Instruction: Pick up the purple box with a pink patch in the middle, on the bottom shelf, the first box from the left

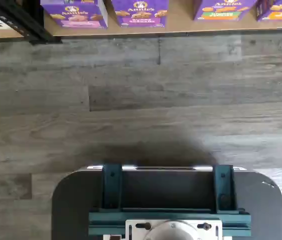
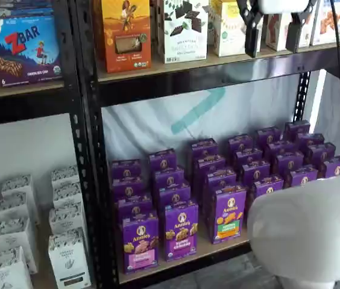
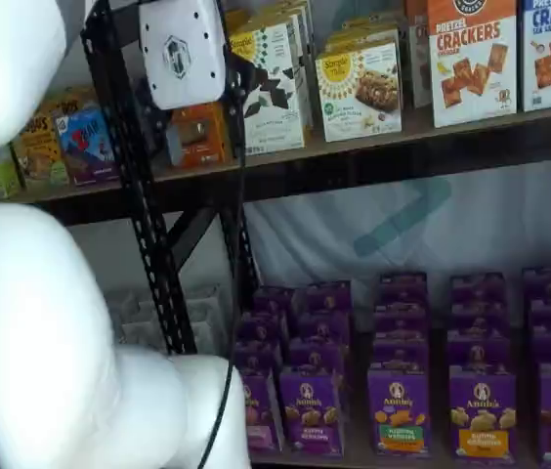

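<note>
The purple box [image 2: 140, 242] stands upright at the left front corner of the bottom shelf [image 2: 221, 245], with a pink band low on its front. The wrist view shows it from above [image 1: 74, 13], at the edge of the shelf board [image 1: 181, 28]. In a shelf view the box [image 3: 260, 410] is partly covered by my white arm and a cable. My gripper [image 2: 273, 35] hangs high up in front of the upper shelf, far above and to the right of the box. Its two black fingers [image 2: 251, 30] stand wide apart with nothing between them. Its white body [image 3: 184, 49] shows from behind.
Rows of purple cartons fill the shelf; beside the target are one with a purple label [image 2: 181, 230] and one with a green-and-orange label [image 2: 229, 214]. A black rack upright [image 2: 94, 180] stands just left of the target. White cartons [image 2: 67, 259] sit beyond it. My white arm link [image 2: 314, 229] blocks the lower right.
</note>
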`<state>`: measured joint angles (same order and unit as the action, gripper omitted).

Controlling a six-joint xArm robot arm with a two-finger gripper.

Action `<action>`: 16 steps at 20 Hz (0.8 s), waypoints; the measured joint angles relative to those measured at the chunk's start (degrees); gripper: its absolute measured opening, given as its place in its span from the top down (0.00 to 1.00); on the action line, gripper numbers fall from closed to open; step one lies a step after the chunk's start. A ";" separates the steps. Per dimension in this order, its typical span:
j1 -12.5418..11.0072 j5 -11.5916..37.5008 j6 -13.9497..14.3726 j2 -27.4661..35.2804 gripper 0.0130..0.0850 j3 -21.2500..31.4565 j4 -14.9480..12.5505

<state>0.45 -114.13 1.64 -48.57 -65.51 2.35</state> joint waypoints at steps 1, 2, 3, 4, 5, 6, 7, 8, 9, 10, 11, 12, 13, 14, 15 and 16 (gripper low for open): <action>0.18 -0.64 0.11 0.37 0.00 -0.32 -0.21; 0.62 -1.96 0.32 1.21 0.00 -1.06 -0.63; 0.68 -2.44 0.36 1.46 0.00 -1.27 -0.70; 0.63 -2.67 0.34 1.54 0.00 -1.34 -0.67; 0.61 -2.78 0.34 1.56 0.00 -1.36 -0.66; 0.76 -2.76 0.40 1.53 0.00 -1.27 -0.85; 1.01 -2.63 0.51 1.45 0.00 -1.09 -1.13; 1.22 -2.43 0.61 1.34 0.00 -0.84 -1.35; 1.51 -2.17 0.77 1.20 0.00 -0.49 -1.66; 1.96 -1.82 1.00 1.02 0.00 -0.05 -2.10; 2.39 -1.31 1.26 0.77 0.00 0.56 -2.50; 2.85 -0.64 1.58 0.44 0.00 1.39 -2.89; 3.11 -0.07 1.81 0.20 0.00 2.14 -3.04; 3.32 0.58 2.03 -0.08 0.00 2.95 -3.10; 3.35 1.26 2.15 -0.39 0.00 3.75 -2.95; 3.36 2.14 2.29 -0.76 0.00 4.67 -2.70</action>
<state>3.81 -111.99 3.93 -49.34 -60.84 -0.35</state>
